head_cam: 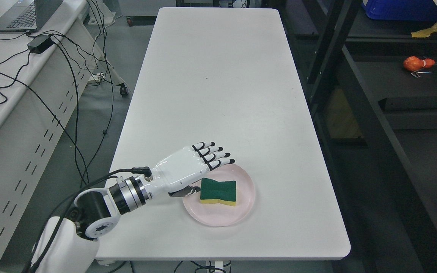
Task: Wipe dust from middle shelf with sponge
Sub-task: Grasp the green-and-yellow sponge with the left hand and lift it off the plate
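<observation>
Left hand [192, 167]: glossy white shell, black-banded fingers [212, 154] with black tips; silver-black wrist ring, black cable.

Robotics lab or test workspace

A plain white table [218, 94] stands on a grey floor beside a white bench [10, 94] with a laptop [17, 17], a power brick [39, 43] and trailing cables [70, 94]; black metal shelving [355, 94] runs along the right.

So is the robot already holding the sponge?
No, the sponge lies flat on the pink plate, and the left hand is beside it with fingers spread, not gripping it.
</observation>
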### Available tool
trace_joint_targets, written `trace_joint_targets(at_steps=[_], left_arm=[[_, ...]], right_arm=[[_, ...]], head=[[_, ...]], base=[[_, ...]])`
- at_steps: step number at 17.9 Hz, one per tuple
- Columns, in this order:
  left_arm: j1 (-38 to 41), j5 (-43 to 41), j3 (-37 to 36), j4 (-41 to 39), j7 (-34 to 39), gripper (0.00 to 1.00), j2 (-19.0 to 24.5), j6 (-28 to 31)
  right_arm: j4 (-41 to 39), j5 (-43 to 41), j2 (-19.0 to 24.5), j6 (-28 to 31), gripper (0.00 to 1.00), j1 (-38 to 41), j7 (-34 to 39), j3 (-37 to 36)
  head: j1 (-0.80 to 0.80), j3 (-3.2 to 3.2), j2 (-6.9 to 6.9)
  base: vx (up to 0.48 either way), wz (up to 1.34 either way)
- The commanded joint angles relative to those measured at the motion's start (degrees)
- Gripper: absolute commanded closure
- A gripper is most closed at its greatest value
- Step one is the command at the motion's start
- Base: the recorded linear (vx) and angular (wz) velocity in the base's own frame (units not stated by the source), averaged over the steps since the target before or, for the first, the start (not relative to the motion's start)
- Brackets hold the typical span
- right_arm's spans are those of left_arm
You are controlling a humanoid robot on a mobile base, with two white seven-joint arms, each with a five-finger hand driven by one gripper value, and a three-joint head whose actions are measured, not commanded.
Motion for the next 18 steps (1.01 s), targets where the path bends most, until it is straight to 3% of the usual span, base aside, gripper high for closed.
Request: trace_joint_targets(at_steps=[1,7,13,18], left_arm=[[-2.5,-5.0,-12.3,0.4,-3.6,0.06,1.1,-1.1],[-3.1,-5.3,-10.3,0.5,-5.6,0.11,1.9,-0.7],[-2.7,-5.0,-2.7,0.9,-5.7,0.37,0.6,-0.5],[1.5,4.0,6.5,1.7,-5.6,0.63,-6.3,-0.6]], right_arm=[[-1.0,0.0,-1.0,0.0,0.00,0.0,0.1,0.0],[-1.0,0.0,-1.0,0.0,0.00,0.0,0.1,0.0],[-1.0,0.0,-1.0,0.0,0.00,0.0,0.1,0.0],[-1.0,0.0,-1.0,0.0,0.00,0.0,0.1,0.0]], head=[[0.00,0.00,0.00],[0.00,0.00,0.00],[0.00,0.00,0.00],[0.00,0.00,0.00]], base=[[0.000,0.00],[0.000,0.00],[0.000,0.00],[0.000,0.00]])
